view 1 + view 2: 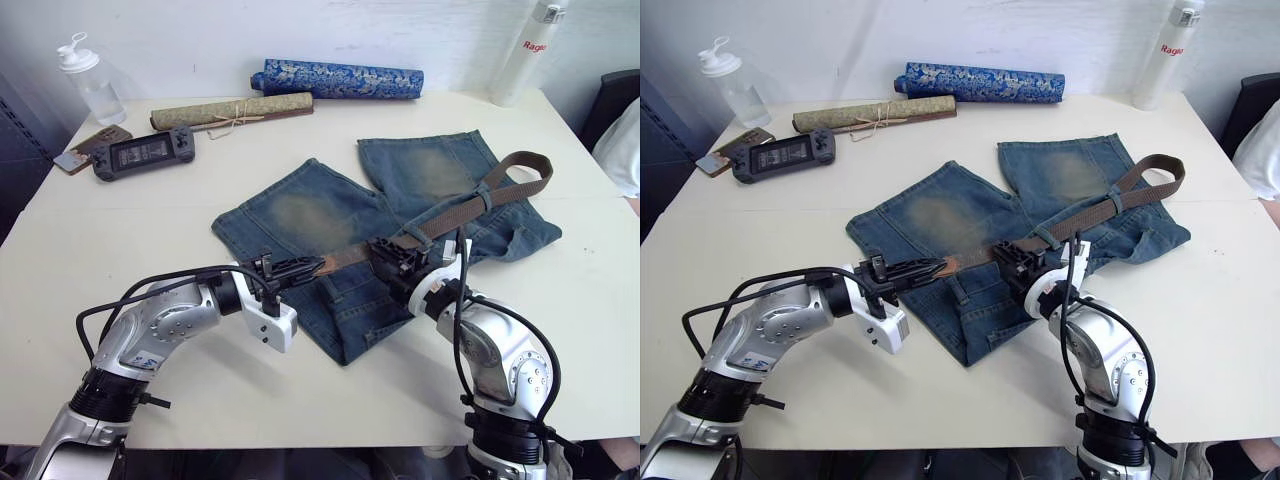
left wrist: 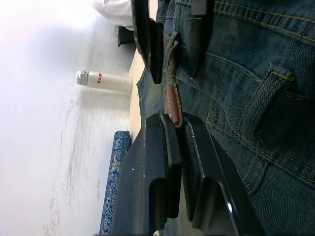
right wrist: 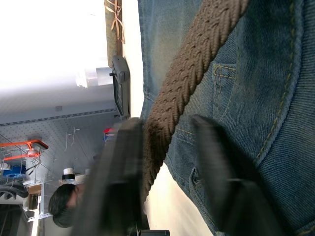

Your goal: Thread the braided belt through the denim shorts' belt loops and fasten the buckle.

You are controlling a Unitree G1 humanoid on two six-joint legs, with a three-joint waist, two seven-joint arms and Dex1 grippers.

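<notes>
The denim shorts (image 1: 330,215) lie flat on the white table (image 1: 120,230), waistband toward me. The braided belt (image 1: 455,210) runs from the shorts' far right side along the waistband, under belt loops (image 1: 481,197). Its tan leather tip (image 2: 172,101) is pinched in my left gripper (image 1: 313,265), which is shut on it over the waistband's left part. Just to the right, my right gripper (image 1: 390,255) straddles the brown strap (image 3: 187,83); its fingers (image 3: 123,167) stand apart around it. A free belt loop (image 2: 268,93) lies beside the tip. I cannot make out the buckle.
At the back lie a blue patterned roll (image 1: 340,80), a tan roll (image 1: 230,110), a handheld game console (image 1: 145,152) and a phone (image 1: 88,147). A clear bottle (image 1: 88,80) stands back left, a white bottle (image 1: 530,40) back right. A person's white sleeve (image 1: 622,150) shows at the right edge.
</notes>
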